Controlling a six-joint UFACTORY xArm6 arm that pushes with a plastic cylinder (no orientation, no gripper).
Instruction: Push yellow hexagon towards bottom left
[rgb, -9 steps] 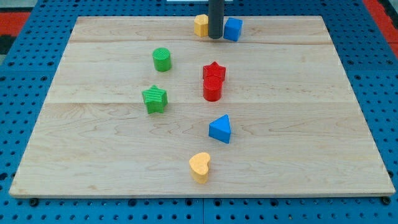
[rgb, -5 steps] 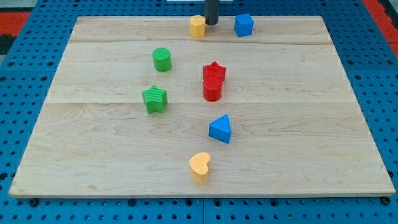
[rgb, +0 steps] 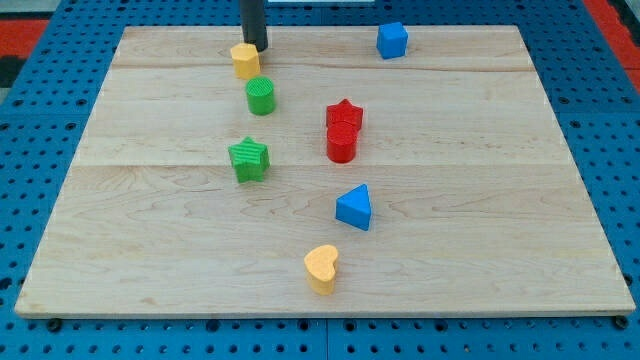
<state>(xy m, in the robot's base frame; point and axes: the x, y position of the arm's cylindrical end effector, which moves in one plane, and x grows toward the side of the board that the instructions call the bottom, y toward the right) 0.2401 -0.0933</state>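
One view only: the yellow hexagon (rgb: 244, 60) sits in the upper left of the frame, just above the green cylinder (rgb: 260, 96), with my tip (rgb: 256, 48) touching its upper right side. No end effector jaws exist. Most of the push across the bench (rgb: 500, 200) remains, and the cylinder is out of the way.

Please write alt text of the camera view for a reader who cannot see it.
My tip touches the upper right of the yellow hexagon block near the wooden board's top edge, with the green cylinder block just below the hexagon. Other coloured blocks are scattered over the board.
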